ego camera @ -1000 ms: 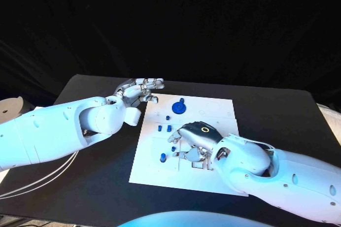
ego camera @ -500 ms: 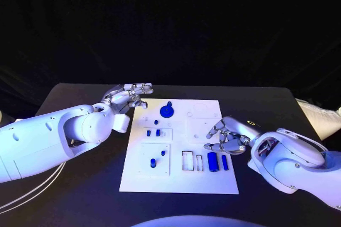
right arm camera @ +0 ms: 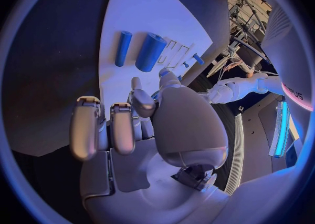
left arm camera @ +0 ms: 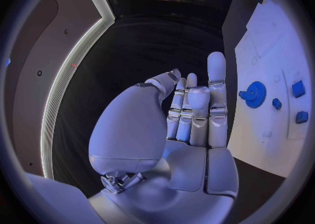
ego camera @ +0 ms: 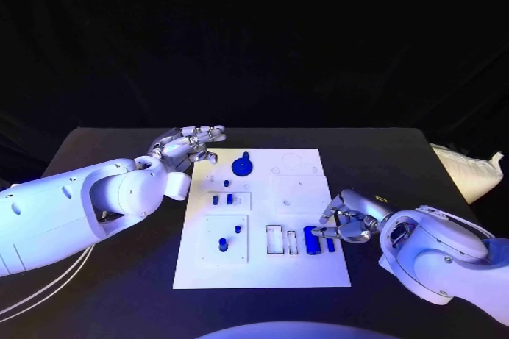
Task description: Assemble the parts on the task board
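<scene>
At the right edge of the task board (ego camera: 260, 269), our right hand (ego camera: 348, 220) sits with fingers curled in, holding nothing, just beside two blue cylinders (ego camera: 312, 240) lying on the board's near right part. Our left hand (ego camera: 189, 146) hovers off the far left corner, fingers straight and close together, empty, near the blue gear (ego camera: 243, 165). We judge a cylinder pickup is in hand; next we must spread the fingers and pinch the thicker cylinder cleanly.
</scene>
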